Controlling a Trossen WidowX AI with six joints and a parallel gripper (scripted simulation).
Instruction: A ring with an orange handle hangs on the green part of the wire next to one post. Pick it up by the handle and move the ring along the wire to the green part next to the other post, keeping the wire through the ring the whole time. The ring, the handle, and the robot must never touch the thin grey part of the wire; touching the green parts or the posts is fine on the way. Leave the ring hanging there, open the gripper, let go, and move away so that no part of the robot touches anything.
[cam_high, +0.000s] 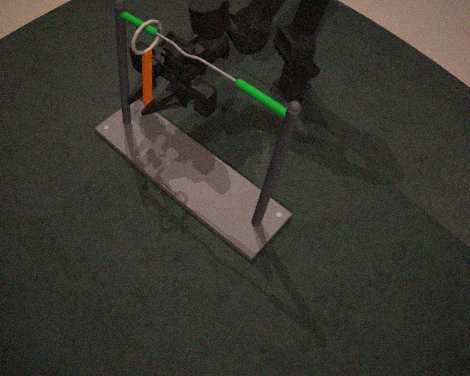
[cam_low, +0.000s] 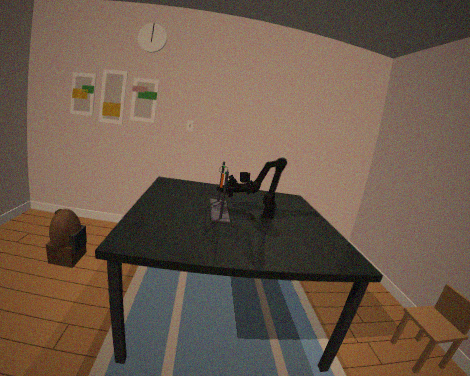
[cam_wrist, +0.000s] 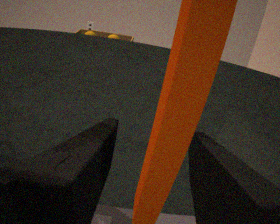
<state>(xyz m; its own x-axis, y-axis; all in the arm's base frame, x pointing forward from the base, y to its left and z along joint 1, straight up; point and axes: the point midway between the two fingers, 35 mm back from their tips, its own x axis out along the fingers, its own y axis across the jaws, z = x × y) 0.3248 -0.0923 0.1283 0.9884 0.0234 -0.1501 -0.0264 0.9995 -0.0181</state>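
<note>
My jaws (cam_high: 141, 104) (cam_low: 220, 188) stand partly open, holding nothing; the upright orange handle (cam_high: 147, 79) (cam_low: 222, 180) (cam_wrist: 184, 95) is between them, nearer the right-hand finger in the wrist view.

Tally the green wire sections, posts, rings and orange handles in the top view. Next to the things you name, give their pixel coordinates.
Green wire sections (cam_high: 262, 97): 2
Posts (cam_high: 273, 167): 2
Rings (cam_high: 133, 44): 1
Orange handles (cam_high: 147, 77) (cam_wrist: 185, 95): 1
Total: 6

No text, label or number can be read anywhere.
</note>
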